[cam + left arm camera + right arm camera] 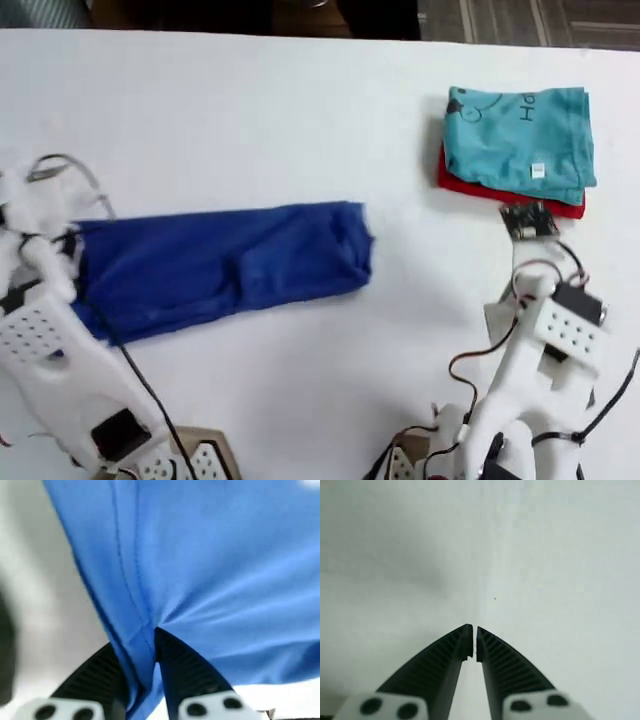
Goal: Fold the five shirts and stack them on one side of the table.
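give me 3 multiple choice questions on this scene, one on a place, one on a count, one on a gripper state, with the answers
1. Where does the teal shirt lie?
A. on top of the red shirt
B. hanging off the near edge
C. between a gripper's fingers

2. How many shirts are on the table?
A. two
B. three
C. five

3. What state is the left gripper in?
A. open over bare tabletop
B. shut on the blue shirt
C. shut on nothing

Answers:
1 A: in the high view the teal cloth covers most of the red one, leaving only a red border showing.
2 B: one blue, one teal and one red shirt can be counted.
3 B: its own wrist view shows a fold of blue cloth pinched in it.
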Controlling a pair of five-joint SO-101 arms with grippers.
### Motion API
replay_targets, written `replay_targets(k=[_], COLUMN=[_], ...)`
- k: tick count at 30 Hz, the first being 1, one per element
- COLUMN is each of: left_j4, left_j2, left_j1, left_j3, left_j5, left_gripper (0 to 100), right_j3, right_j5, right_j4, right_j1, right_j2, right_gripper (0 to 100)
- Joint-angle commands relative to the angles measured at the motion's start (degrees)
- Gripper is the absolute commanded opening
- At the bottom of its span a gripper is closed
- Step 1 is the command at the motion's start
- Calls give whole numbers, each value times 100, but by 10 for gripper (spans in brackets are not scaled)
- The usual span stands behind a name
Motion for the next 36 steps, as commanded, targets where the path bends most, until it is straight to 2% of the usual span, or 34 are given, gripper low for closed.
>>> replay_targets(k=[1, 8, 13, 20, 27, 32, 36], left_j4=[387, 404, 404, 387, 299, 176, -308], left_j2=[-141, -440, -1635, -3156, -3332, -3332, -3323], left_j1=[-18, 695, 1644, 3385, 4826, 5486, 5925], left_j3=[-479, 215, 1165, 1903, 1763, 1112, 919], left_j5=[-53, 334, 571, 1231, 1380, 1398, 1380], left_gripper=[25, 25, 25, 25, 25, 25, 25], right_j3=[598, 1802, 1864, 1881, 1881, 1890, 1890], right_j5=[9, 0, 0, 0, 0, 0, 0], right_j4=[-725, -2431, -2466, -2466, -2448, -2440, -2440], right_j1=[277, 690, 655, 655, 655, 655, 655], right_j2=[-233, -242, -338, -347, -347, -347, -347], right_gripper=[21, 21, 21, 21, 21, 21, 21])
